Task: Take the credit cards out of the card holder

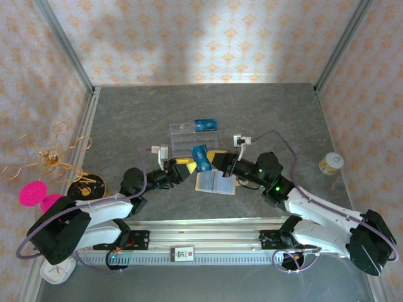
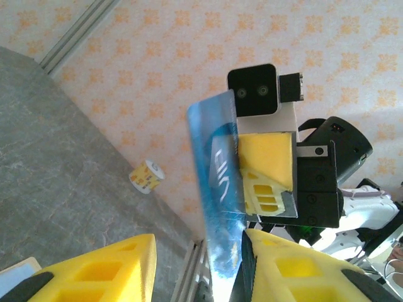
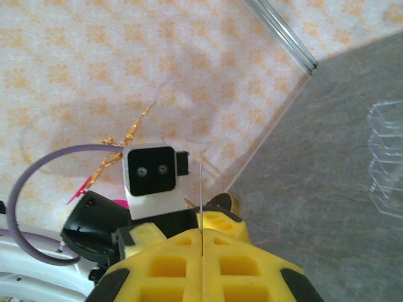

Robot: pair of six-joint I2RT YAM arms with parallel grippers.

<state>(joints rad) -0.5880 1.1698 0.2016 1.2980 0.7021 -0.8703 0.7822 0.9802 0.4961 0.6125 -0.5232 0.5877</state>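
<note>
The right gripper (image 3: 201, 242) is clamped tight on a blue card (image 2: 214, 182) above the table's (image 1: 126, 113) middle; the left gripper (image 2: 198, 258) has its jaws apart around the card, and the holder (image 1: 215, 182) lies open just nearer the near edge

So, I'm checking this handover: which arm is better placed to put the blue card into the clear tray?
Right, likely. The right end effector is shut on the card, while the left end effector stands open around it. The clear tray lies just beyond both.
</note>
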